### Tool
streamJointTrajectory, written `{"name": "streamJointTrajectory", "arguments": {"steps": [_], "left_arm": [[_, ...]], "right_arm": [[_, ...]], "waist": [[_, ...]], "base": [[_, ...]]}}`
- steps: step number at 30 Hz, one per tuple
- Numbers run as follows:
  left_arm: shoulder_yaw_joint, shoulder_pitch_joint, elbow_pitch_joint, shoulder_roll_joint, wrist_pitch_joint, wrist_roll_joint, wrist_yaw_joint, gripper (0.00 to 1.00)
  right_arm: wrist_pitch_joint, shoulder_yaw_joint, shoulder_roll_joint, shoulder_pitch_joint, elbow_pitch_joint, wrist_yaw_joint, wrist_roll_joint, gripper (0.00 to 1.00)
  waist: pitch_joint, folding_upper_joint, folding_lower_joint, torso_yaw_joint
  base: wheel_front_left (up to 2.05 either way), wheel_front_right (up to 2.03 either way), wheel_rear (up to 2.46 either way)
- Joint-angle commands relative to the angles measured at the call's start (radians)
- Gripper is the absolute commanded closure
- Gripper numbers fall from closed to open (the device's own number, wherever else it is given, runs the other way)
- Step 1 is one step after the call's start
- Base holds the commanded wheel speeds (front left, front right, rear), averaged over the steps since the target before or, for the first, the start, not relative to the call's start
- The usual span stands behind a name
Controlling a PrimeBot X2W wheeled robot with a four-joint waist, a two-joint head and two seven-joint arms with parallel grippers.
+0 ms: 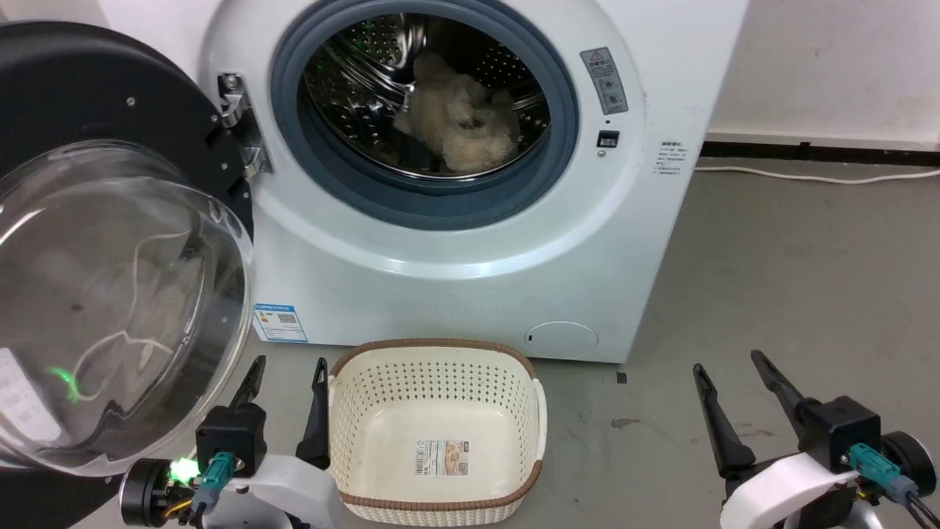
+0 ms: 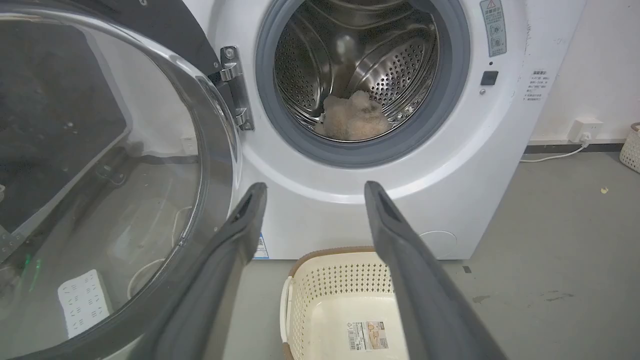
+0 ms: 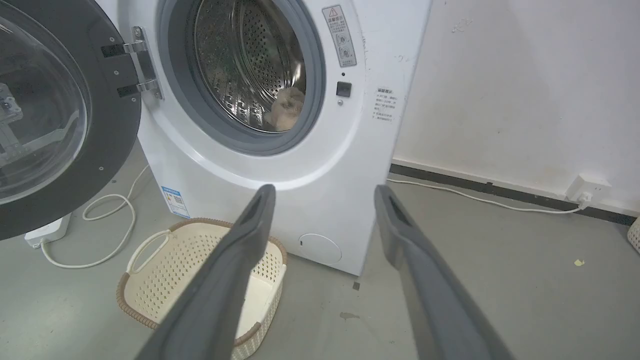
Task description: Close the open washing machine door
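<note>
Evidently nothing is begun: my left hand (image 1: 289,361) and right hand (image 1: 727,361) gape empty. The washing machine door (image 1: 110,279) stands wide just left of my left hand; next, I push it toward the washing machine (image 1: 455,286) ahead.

The washing machine door (image 1: 110,294), round and black-rimmed with a bulging clear glass bowl, is hanging wide open on its metal hinge, swung out to the left of the drum opening. The washing machine (image 1: 455,286), a white front-loader, is standing upright on the grey floor (image 1: 793,279), showing its grey-gasketed steel drum.
</note>
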Motion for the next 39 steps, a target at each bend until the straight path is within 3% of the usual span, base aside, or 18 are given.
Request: {"name": "streamJointTrajectory", "arguments": {"steps": [1,19,39], "left_arm": [[-0.004,0.005,0.002,0.003,-0.012,0.001,0.002,0.00],[-0.019,0.023,-0.006,0.023,-0.050,-0.002,0.007,0.00],[-0.015,0.070,-0.059,0.027,-0.091,-0.007,0.046,0.00]], "right_arm": [[-0.011,-0.003,-0.004,0.016,-0.001,0.000,0.006,0.00],[-0.049,0.035,-0.016,0.033,0.002,0.000,0.023,0.00],[-0.091,0.145,-0.063,-0.029,0.040,0.000,0.066,0.00]], "waist": [[-0.002,-0.0001,-0.0001,0.006],[-0.017,-0.0001,-0.0001,0.116],[0.003,-0.0001,-0.0001,0.214]], "base": [[0.00,0.00,0.00],[0.00,0.00,0.00],[0.00,0.00,0.00]]}}
